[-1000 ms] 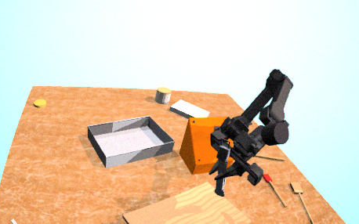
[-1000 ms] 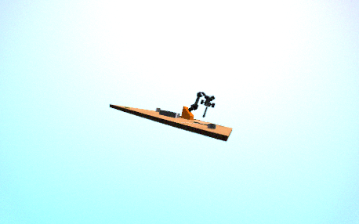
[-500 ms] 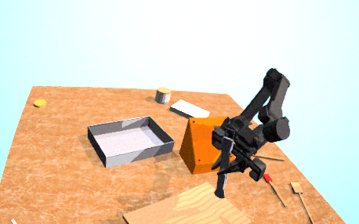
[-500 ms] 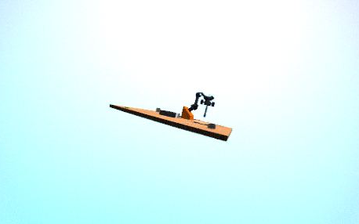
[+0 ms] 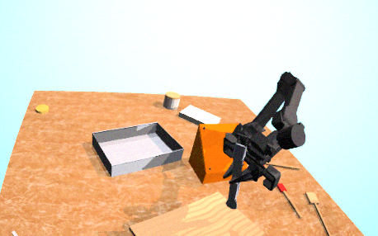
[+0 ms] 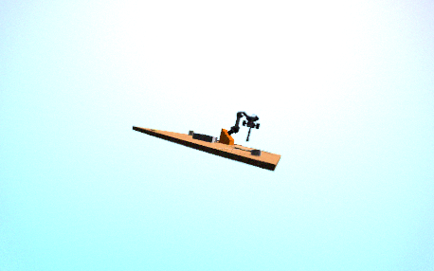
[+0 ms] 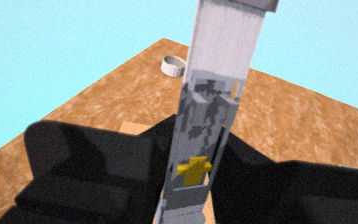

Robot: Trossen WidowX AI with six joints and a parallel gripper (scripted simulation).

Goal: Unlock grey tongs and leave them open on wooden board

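Gripper (image 5: pixel 243 171) clamped on tongs (image 5: pixel 236 175), lifted off the table (image 5: pixel 62 173).

Tongs hang near upright, tips down, low end above the far edge of the board (image 5: pixel 202 220), not touching it. Arms of the tongs together. Wrist view: tongs (image 7: pixel 210 115) run up between the dark fingers, yellow cross-shaped piece (image 7: pixel 194 169) on the shaft near the grip. Tin (image 5: pixel 138 148) sits well left of the arm. Orange block (image 5: pixel 210 153) just behind the gripper. Far edge: small cylinder (image 5: pixel 172 100), white slab (image 5: pixel 199 115), yellow disc (image 5: pixel 42 108). Red-tipped stick (image 5: pixel 288 197) and tan-tipped stick (image 5: pixel 315 205) lie right of the board. Exterior view too small for detail.
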